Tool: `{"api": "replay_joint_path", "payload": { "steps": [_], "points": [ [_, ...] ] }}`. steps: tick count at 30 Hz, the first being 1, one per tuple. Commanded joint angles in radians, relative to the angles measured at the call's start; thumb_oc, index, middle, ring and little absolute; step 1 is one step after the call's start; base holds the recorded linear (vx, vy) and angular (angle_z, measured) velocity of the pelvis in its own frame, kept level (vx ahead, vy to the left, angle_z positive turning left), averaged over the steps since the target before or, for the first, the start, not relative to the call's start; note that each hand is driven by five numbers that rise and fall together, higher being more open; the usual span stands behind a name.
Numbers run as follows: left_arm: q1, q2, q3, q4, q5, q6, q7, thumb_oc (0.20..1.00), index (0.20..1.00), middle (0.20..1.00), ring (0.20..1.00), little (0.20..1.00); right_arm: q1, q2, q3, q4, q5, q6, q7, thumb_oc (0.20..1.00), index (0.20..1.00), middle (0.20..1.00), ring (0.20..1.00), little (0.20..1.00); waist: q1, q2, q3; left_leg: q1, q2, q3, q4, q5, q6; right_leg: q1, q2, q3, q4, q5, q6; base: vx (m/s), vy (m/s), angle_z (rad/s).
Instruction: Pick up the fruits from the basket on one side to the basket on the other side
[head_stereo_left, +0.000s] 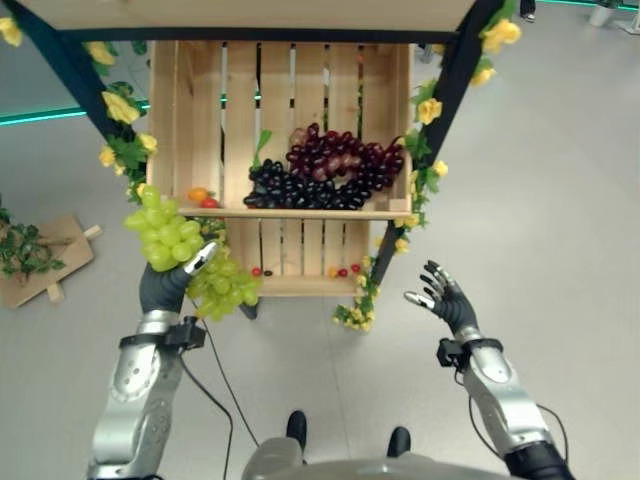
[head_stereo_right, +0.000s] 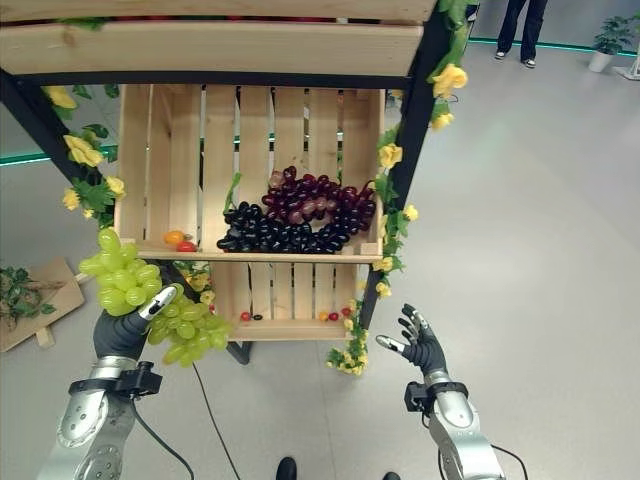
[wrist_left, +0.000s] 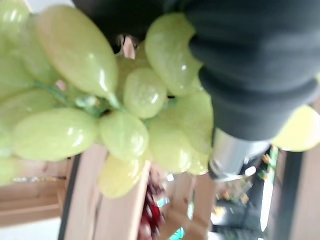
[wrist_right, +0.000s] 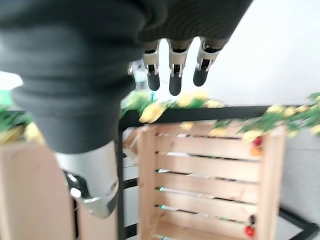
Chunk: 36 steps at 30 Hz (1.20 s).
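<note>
My left hand (head_stereo_left: 165, 285) is shut on a bunch of green grapes (head_stereo_left: 165, 235), held in the air in front of the lower left of the wooden rack; part of the bunch (head_stereo_left: 222, 285) hangs to the hand's right. Up close the green grapes (wrist_left: 125, 120) crowd against the left hand's cover (wrist_left: 250, 65). The middle wooden crate (head_stereo_left: 280, 130) holds dark purple and red grapes (head_stereo_left: 325, 170) and small orange and red fruits (head_stereo_left: 200, 197) at its left front. The lower crate (head_stereo_left: 300, 262) holds a few small red fruits (head_stereo_left: 345, 270). My right hand (head_stereo_left: 445, 295) hovers open right of the rack, holding nothing.
A black frame with yellow flowers and leaves (head_stereo_left: 425, 150) flanks the crates on both sides. A top wooden shelf (head_stereo_right: 210, 45) overhangs them. A wooden board with greenery (head_stereo_left: 35, 255) lies on the floor at left. A person's legs (head_stereo_right: 520, 30) stand far back right.
</note>
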Motion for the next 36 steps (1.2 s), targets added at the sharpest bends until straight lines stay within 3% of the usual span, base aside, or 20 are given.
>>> {"api": "replay_joint_path", "payload": {
  "steps": [1, 14, 20, 25, 28, 29, 30, 32, 33, 34, 35, 36],
  "points": [
    [-0.042, 0.074, 0.046, -0.135, -0.104, -0.054, -0.055, 0.2, 0.2, 0.2, 0.2, 0.2, -0.049, -0.022, 0.002, 0.009, 0.04, -0.023, 0.026, 1.0, 1.0, 1.0, 1.0, 1.0, 0.004, -0.01, -0.062, -0.04, -0.015, -0.038, 0.053, -0.096, 0.014, 0.076, -0.06, -0.035, 0.053, -0.159, 0.058, -0.01, -0.059, -0.02],
    [-0.234, 0.136, 0.02, -0.096, -0.184, -0.085, 0.0, 0.2, 0.2, 0.2, 0.2, 0.2, -0.067, -0.026, 0.053, 0.081, 0.044, -0.012, 0.042, 1.0, 1.0, 1.0, 1.0, 1.0, -0.007, -0.011, -0.083, -0.023, 0.006, -0.048, 0.056, -0.096, -0.01, 0.113, -0.037, -0.04, 0.018, -0.17, 0.042, 0.0, -0.04, 0.0],
    [-0.367, 0.196, -0.047, 0.041, -0.229, -0.087, 0.046, 0.2, 0.2, 0.2, 0.2, 0.2, -0.08, -0.028, 0.084, 0.101, 0.044, 0.001, 0.048, 1.0, 1.0, 1.0, 1.0, 1.0, -0.034, -0.007, -0.092, -0.009, 0.008, -0.037, 0.046, -0.099, -0.008, 0.116, -0.038, -0.029, 0.021, -0.169, 0.046, 0.03, 0.009, 0.0],
    [-0.54, 0.343, -0.101, 0.262, -0.256, -0.083, 0.104, 0.2, 0.2, 0.2, 0.2, 0.2, -0.091, -0.036, 0.128, 0.127, 0.033, 0.013, 0.052, 1.0, 1.0, 1.0, 1.0, 1.0, -0.064, 0.004, -0.104, 0.004, 0.008, -0.027, 0.033, -0.1, -0.008, 0.113, -0.041, -0.016, 0.024, -0.163, 0.057, 0.04, 0.019, -0.03],
    [-0.716, 0.481, -0.19, 0.469, -0.286, -0.065, 0.117, 0.2, 0.2, 0.2, 0.2, 0.2, -0.089, -0.038, 0.159, 0.141, 0.026, 0.02, 0.054, 1.0, 1.0, 1.0, 1.0, 1.0, -0.085, 0.011, -0.112, 0.011, 0.008, -0.018, 0.029, -0.101, -0.007, 0.109, -0.046, -0.01, 0.026, -0.158, 0.067, 0.04, 0.023, -0.03],
    [-0.724, 0.482, -0.196, 0.475, -0.288, -0.067, 0.116, 0.2, 0.2, 0.2, 0.2, 0.2, -0.09, -0.036, 0.157, 0.141, 0.026, 0.02, 0.054, 1.0, 1.0, 1.0, 1.0, 1.0, -0.083, 0.009, -0.111, 0.01, 0.008, -0.018, 0.029, -0.101, -0.007, 0.109, -0.046, -0.01, 0.026, -0.158, 0.067, 0.04, 0.024, -0.09],
    [-0.775, 0.544, -0.231, 0.536, -0.264, -0.051, 0.101, 0.2, 0.2, 0.2, 0.2, 0.2, -0.093, -0.037, 0.163, 0.146, 0.025, 0.023, 0.053, 1.0, 1.0, 1.0, 1.0, 1.0, -0.089, 0.012, -0.112, 0.009, 0.008, -0.016, 0.031, -0.101, -0.007, 0.108, -0.048, -0.008, 0.027, -0.156, 0.07, 0.01, 0.017, -0.07],
    [-0.882, 0.576, -0.304, 0.662, -0.279, -0.034, 0.109, 0.2, 0.2, 0.2, 0.2, 0.2, -0.099, -0.038, 0.179, 0.149, 0.024, 0.025, 0.054, 1.0, 1.0, 1.0, 1.0, 1.0, -0.1, 0.018, -0.114, 0.01, 0.008, -0.011, 0.03, -0.101, -0.007, 0.104, -0.05, -0.004, 0.029, -0.153, 0.075, 0.02, 0.025, -0.12],
    [-0.961, 0.649, -0.368, 0.733, -0.208, -0.011, 0.078, 0.2, 0.2, 0.2, 0.2, 0.2, -0.104, -0.037, 0.185, 0.161, 0.024, 0.024, 0.052, 1.0, 1.0, 1.0, 1.0, 1.0, -0.105, 0.02, -0.114, 0.013, 0.009, -0.008, 0.028, -0.101, -0.007, 0.104, -0.051, -0.002, 0.028, -0.152, 0.077, 0.02, 0.028, -0.12],
    [-1.017, 0.667, -0.398, 0.783, -0.19, -0.016, 0.094, 0.2, 0.2, 0.2, 0.2, 0.2, -0.109, -0.039, 0.19, 0.17, 0.025, 0.021, 0.054, 1.0, 1.0, 1.0, 1.0, 1.0, -0.109, 0.023, -0.118, 0.011, 0.009, -0.005, 0.025, -0.1, -0.008, 0.101, -0.053, 0.0, 0.029, -0.151, 0.08, 0.02, 0.032, -0.08],
    [-1.07, 0.633, -0.442, 0.864, -0.227, 0.003, 0.088, 0.2, 0.2, 0.2, 0.2, 0.2, -0.115, -0.04, 0.2, 0.168, 0.026, 0.024, 0.056, 1.0, 1.0, 1.0, 1.0, 1.0, -0.116, 0.027, -0.117, 0.011, 0.009, -0.002, 0.023, -0.099, -0.008, 0.097, -0.054, 0.001, 0.03, -0.149, 0.081, 0.01, 0.03, -0.05],
    [-1.126, 0.664, -0.495, 0.911, -0.18, 0.024, 0.054, 0.2, 0.2, 0.2, 0.2, 0.2, -0.117, -0.037, 0.206, 0.173, 0.028, 0.024, 0.052, 1.0, 1.0, 1.0, 1.0, 1.0, -0.121, 0.029, -0.117, 0.012, 0.009, 0.002, 0.021, -0.099, -0.009, 0.094, -0.054, 0.003, 0.031, -0.148, 0.085, 0.01, 0.027, -0.05]
  ]
}}
